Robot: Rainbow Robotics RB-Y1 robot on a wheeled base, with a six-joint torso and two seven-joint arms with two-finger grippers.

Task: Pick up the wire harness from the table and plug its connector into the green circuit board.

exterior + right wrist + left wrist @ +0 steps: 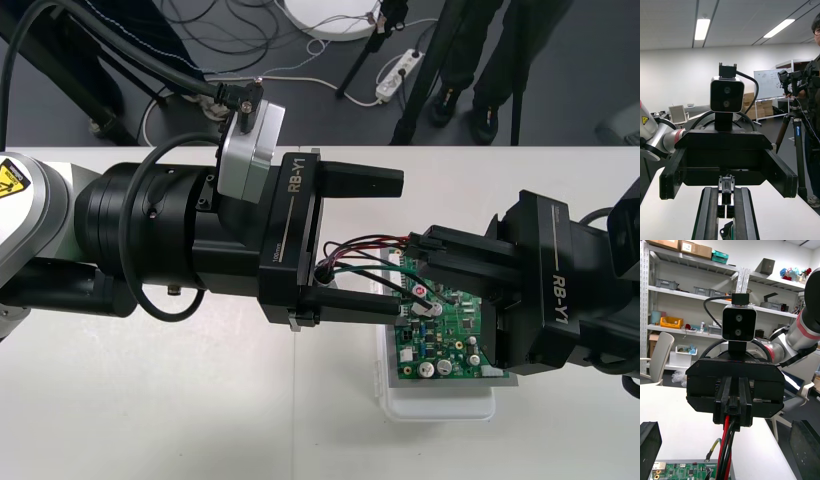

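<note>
The green circuit board sits on its white base right of the table's centre. My right gripper reaches in from the right over the board's far end and is shut on the harness's black plug. Red, black and green wires loop away from it toward my left gripper, then hang down to the board. The left gripper is open, with one finger on each side of the wires and of the right gripper's tips. Its wide fingers face the right gripper.
Both arms meet over the board, so the space there is tight. Bare table lies to the near left and in front of the white base. Cables, a power strip and tripod legs are on the dark floor beyond the far edge.
</note>
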